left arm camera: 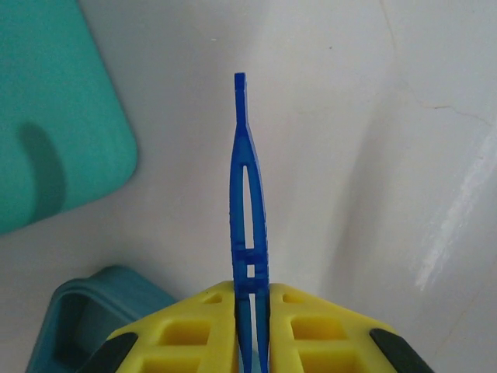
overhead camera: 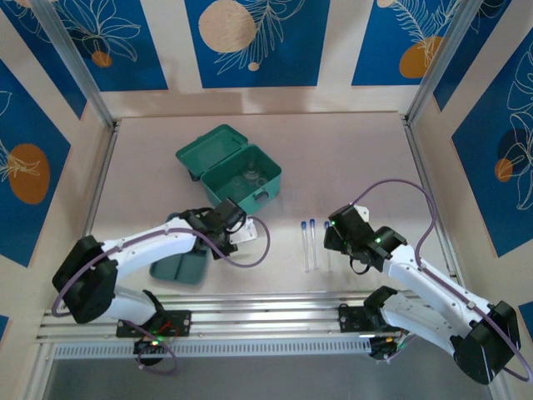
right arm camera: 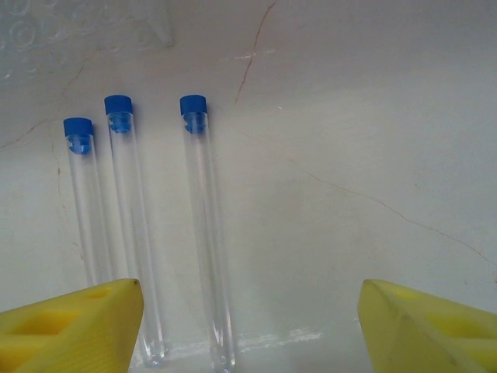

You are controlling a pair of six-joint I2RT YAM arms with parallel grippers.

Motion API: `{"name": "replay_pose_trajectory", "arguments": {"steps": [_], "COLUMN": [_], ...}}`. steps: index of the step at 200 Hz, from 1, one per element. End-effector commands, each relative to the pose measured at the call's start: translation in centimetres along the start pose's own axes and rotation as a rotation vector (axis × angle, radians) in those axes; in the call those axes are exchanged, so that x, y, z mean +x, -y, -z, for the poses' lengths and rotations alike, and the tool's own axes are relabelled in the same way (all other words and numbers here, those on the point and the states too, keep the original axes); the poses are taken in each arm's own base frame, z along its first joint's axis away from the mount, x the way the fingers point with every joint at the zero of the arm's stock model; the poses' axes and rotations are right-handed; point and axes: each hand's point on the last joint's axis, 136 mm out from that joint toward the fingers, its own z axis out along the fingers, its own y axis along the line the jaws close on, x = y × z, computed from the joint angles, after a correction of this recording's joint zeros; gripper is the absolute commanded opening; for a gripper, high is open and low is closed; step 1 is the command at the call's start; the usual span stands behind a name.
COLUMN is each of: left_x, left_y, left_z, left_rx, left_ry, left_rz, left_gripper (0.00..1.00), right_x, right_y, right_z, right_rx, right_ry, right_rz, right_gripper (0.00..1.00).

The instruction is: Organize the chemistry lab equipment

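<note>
Near the teal case (overhead camera: 212, 143), we pinch blue tweezers (left arm camera: 247, 194) in left fingers (left arm camera: 194, 326); release low, gently; right fingers (right arm camera: 70, 326) spread.

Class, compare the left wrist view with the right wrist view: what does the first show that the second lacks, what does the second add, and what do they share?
Left wrist view: the blue tweezers pinched between the left gripper's yellow fingers, with a corner of the teal case and a corner of the dark-green tray at the left. Right wrist view: three clear tubes with blue caps lying side by side on the table, the right gripper open and empty near them. Shared: the pale table surface and each gripper's own yellow fingers.
</note>
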Motion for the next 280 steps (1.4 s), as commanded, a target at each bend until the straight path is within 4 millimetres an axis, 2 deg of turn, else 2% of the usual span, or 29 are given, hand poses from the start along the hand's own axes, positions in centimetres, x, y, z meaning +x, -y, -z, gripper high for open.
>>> {"name": "replay_pose_trajectory", "arguments": {"steps": [1,36,94,134,171,214,238,280], "left_x": [0.9,2.9,7.7,11.6,14.3,15.8,16.5,16.9], "left_y": [-1.1,-2.2,-5.0,-6.1,-6.4,-6.2,-6.2,-6.4], "left_z": [1.8,2.6,3.6,3.1,2.7,2.1,1.1,0.3], "left_rx": [-0.023,-0.018,-0.004,0.019,0.068,0.149,0.184,0.241], "left_ry": [-0.015,-0.021,-0.038,-0.056,-0.078,-0.104,-0.119,-0.123], "left_rz": [0.022,0.105,0.309,0.448,0.56,0.639,0.67,0.732], "left_gripper": [0.16,0.19,0.2,0.22,0.22,0.22,0.2,0.17], "right_x": [-0.2,-0.2,-0.4,-0.4,-0.4,-0.4,-0.4,-0.4], "right_y": [-0.1,0.0,0.1,0.3,0.3,0.3,0.3,0.2], "right_z": [0.3,0.4,0.4,0.5,0.5,0.5,0.6,0.7], "right_rx": [-0.01,-0.001,0.008,0.017,0.019,0.02,0.018,0.013], "right_ry": [0.014,0.018,0.027,0.033,0.033,0.035,0.038,0.04], "right_rz": [0.001,0.002,-0.003,-0.006,-0.004,-0.002,-0.003,-0.001], "right_gripper": [0.74,0.74,0.74,0.74,0.74,0.74,0.74,0.74]}}
